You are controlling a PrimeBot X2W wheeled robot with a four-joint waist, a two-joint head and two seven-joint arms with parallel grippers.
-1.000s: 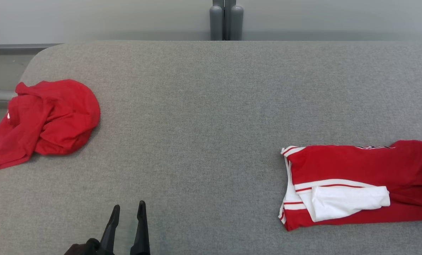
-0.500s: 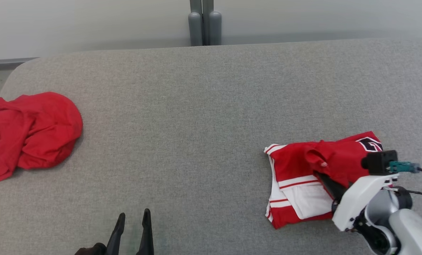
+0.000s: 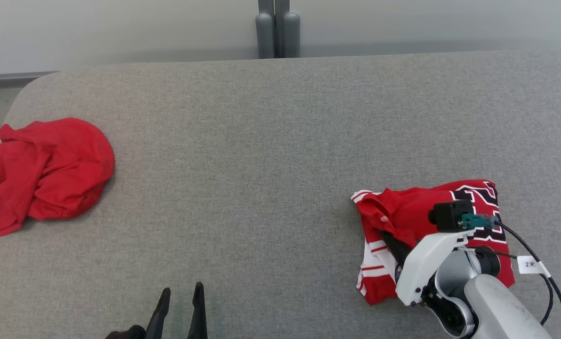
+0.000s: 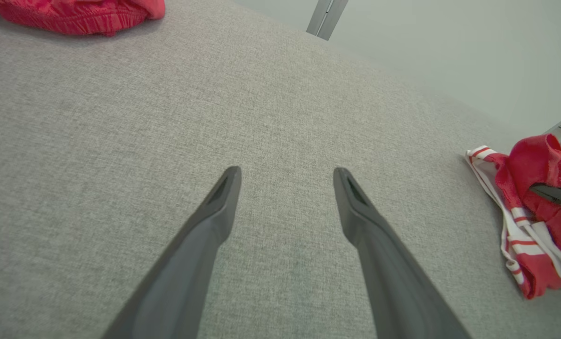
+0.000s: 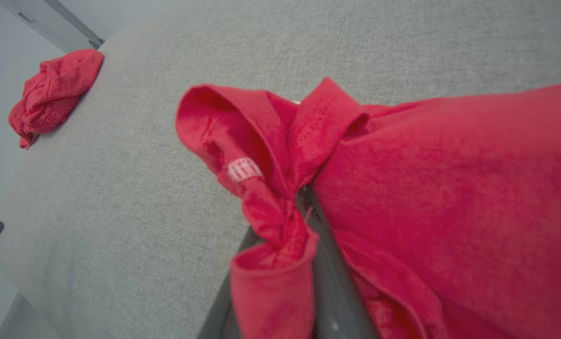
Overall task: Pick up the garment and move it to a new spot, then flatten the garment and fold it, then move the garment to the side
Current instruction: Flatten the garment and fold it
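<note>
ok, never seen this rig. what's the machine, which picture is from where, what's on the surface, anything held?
A wheeled robot with two arms, each ending in a two-finger gripper. The wide picture is from its head, looking down on a grey padded table. The other two come from cameras on its wrists, each looking along that gripper's fingers. The left gripper is open and empty, over bare table. The right gripper is shut on a bunched fold of the red and white jersey; the rest lies on the table. A crumpled red garment sits at the left edge.
</note>
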